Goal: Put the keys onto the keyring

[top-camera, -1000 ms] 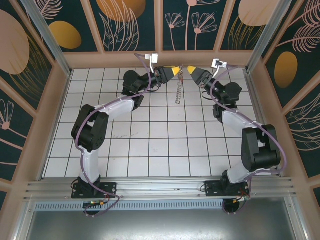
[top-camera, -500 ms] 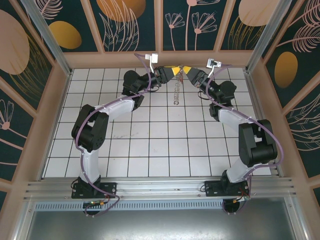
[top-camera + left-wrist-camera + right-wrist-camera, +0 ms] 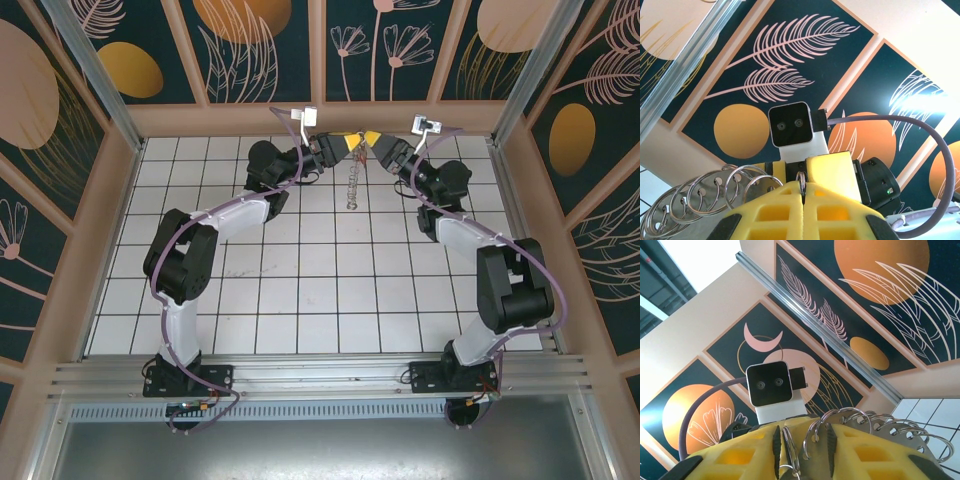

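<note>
Seen from above, two black and white robot arms reach across a white tiled surface [image 3: 300, 270] and meet nose to nose above its far middle, near the back wall. The left arm's yellow fingers [image 3: 346, 144] and the right arm's yellow fingers [image 3: 376, 138] almost touch at their tips. From that meeting point hangs the keyring [image 3: 351, 185], a thin string of small silvery metal loops dangling over the tiles, clear of both arms. In the left wrist view, the left arm's yellow fingers [image 3: 775, 210] are clenched together, pinching one small silvery loop in the seam at their tips, while more loops of the keyring [image 3: 705, 197] fan out to the left. A white and black camera block [image 3: 792, 125] on the facing arm sits just behind. In the right wrist view, the right arm's yellow fingers [image 3: 740, 455] stand with a narrow gap, and two loops of the keyring [image 3: 875, 427] sit upright inside it, the rest fanning to the right. Whether these fingers press on the loops cannot be told.
</note>
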{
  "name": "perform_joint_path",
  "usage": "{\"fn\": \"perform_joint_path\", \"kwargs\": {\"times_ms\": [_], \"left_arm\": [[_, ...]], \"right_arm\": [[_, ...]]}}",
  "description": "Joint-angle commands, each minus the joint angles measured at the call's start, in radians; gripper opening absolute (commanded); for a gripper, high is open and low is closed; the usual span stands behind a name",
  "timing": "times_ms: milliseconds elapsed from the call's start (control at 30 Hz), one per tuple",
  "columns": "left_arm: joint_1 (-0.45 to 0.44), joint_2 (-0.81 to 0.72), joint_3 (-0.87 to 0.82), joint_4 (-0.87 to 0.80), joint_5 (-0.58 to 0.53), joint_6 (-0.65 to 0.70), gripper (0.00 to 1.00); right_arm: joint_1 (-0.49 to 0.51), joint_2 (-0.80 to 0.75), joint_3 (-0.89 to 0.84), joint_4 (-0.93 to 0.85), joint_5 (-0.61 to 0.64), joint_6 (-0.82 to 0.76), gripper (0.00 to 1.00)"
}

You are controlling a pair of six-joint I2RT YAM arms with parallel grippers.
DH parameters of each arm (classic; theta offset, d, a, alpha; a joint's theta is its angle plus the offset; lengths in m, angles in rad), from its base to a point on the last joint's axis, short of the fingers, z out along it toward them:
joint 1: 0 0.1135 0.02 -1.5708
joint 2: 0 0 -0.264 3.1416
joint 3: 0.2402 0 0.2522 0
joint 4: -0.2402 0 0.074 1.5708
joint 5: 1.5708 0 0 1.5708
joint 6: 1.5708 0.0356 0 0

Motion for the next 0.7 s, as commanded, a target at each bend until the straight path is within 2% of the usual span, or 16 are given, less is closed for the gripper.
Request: {"fn": "perform_joint_path", "kwargs": {"times_ms": [0,233,400,567,667], "left_arm": [[-0.005,0.007,0.024,0.031,-0.007,0.0,0.0],[-0.006,0.009,0.025,0.025,-0.008,0.003,0.0],[-0.006,0.012,0.025,0.018,-0.013,0.008,0.0],[-0.005,0.018,0.032,0.011,-0.016,0.006,0.0],[-0.006,0.018,0.034,0.002,-0.017,0.012,0.0]], "right_arm": [[0.012,0.019,0.04,0.063,-0.019,-0.005,0.3],[0.015,0.023,0.038,0.061,-0.022,-0.007,0.15],[0.022,0.027,0.042,0.06,-0.033,-0.006,0.15],[0.029,0.031,0.049,0.062,-0.044,-0.009,0.0],[0.03,0.031,0.05,0.064,-0.052,-0.011,0.0]]}}
